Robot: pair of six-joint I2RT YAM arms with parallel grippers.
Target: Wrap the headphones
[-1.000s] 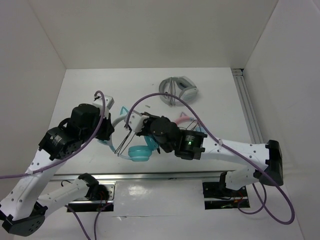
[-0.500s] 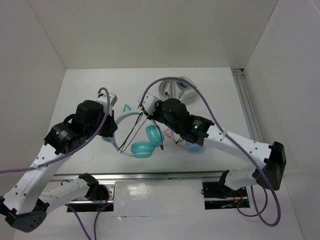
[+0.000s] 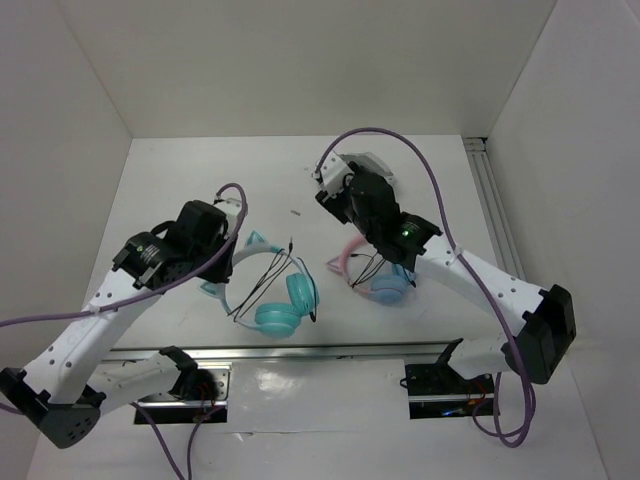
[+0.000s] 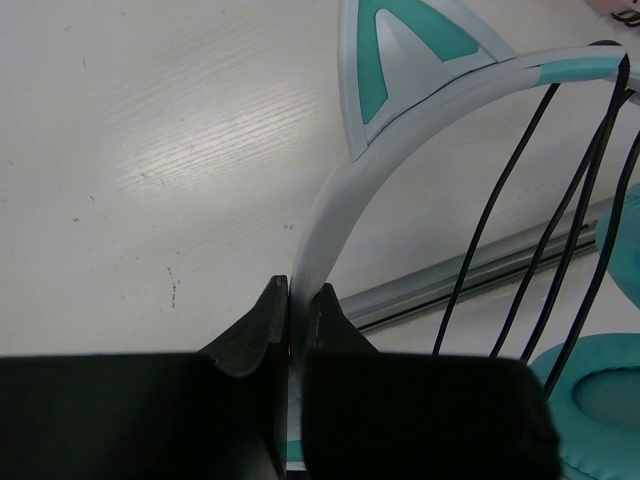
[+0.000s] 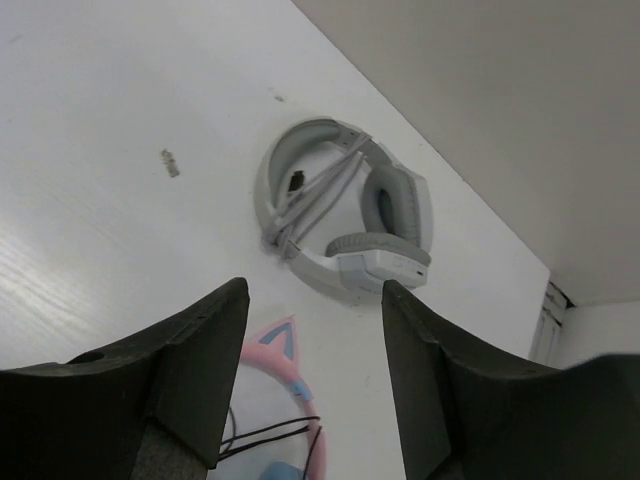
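Observation:
The teal headphones point(image 3: 280, 300) hang above the table with both ear cups toward the near edge. Their pale headband point(image 4: 345, 170) arches up past a cat ear point(image 4: 400, 50). Thin black cable point(image 4: 520, 230) runs in several strands from the headband to the cups. My left gripper point(image 4: 298, 292) point(image 3: 228, 262) is shut on the headband just below the cat ear. My right gripper point(image 5: 312, 290) point(image 3: 335, 185) hangs open above the table, away from the teal set, with nothing between its fingers.
Pink cat-ear headphones point(image 3: 350, 258) point(image 5: 290, 350) with a blue cup and black cable lie under the right arm. Grey-and-white headphones point(image 5: 345, 215) point(image 3: 382, 165) rest near the back wall. A metal rail point(image 3: 300, 350) runs along the near edge.
My right gripper has opened, let go of the cable, and moved away toward the back right. My left arm has moved down with the headband; the teal cups now hang lower above the table.

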